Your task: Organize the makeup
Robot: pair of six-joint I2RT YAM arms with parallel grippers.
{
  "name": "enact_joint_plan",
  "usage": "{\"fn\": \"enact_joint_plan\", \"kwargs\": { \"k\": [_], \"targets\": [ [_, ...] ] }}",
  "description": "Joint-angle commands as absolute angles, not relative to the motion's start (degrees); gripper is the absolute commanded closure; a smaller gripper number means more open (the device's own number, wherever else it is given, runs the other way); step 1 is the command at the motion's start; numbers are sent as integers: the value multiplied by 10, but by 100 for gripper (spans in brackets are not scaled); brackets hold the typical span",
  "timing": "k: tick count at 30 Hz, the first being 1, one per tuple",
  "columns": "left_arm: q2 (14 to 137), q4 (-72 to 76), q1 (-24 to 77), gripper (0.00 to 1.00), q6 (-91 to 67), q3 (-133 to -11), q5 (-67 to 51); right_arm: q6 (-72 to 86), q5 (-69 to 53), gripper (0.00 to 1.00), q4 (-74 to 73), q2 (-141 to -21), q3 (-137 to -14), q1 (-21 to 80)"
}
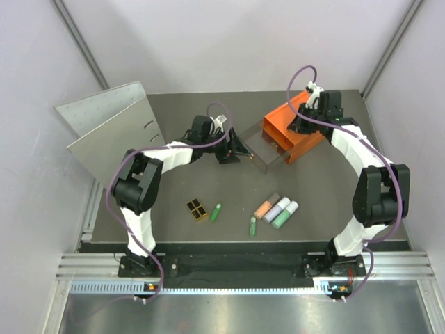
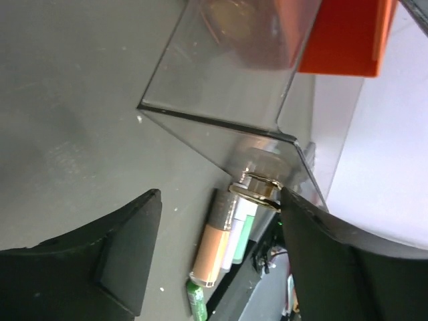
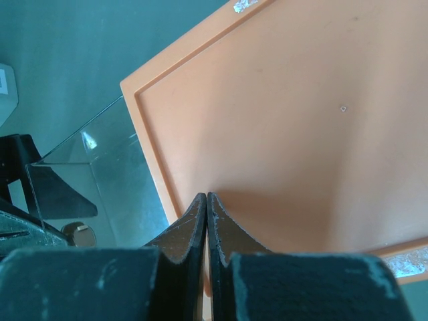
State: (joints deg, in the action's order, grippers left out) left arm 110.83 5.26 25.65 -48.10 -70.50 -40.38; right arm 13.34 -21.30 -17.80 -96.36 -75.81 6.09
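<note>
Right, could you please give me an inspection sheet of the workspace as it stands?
Surface: dark grey table, matt.
Job's things: palette, left green stick, right green stick, orange tube, lavender tube and mint tube lie loose near the front; none is in the clear drawer, which is pulled out of the orange box.
Clutter: grey ring binder, open, rear left.
Grippers: left gripper open, by the drawer knob; right gripper shut, tips on the orange box's top.
Cables: purple cables loop along both arms.
Surroundings: pale walls; metal rail at the near edge.
</note>
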Motion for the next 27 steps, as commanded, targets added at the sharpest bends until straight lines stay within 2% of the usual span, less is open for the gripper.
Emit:
{"fn": "enact_joint_plan", "kwargs": {
  "k": [1,18,22,27],
  "targets": [
    [1067,-30,258,23,-404,-728,-371,128,-195,100,-218,-966,-731,55],
    [933,-175,259,18,-303,-749,-328,132,-199,100,-213,-976,-724,56],
    [896,-221,270,19,-276,-741,-299,133,-200,100,-214,-977,-722,55],
    [871,-284,304,26,-234,-737,-266,132,-200,100,-214,-977,-720,55]
  ]
}}
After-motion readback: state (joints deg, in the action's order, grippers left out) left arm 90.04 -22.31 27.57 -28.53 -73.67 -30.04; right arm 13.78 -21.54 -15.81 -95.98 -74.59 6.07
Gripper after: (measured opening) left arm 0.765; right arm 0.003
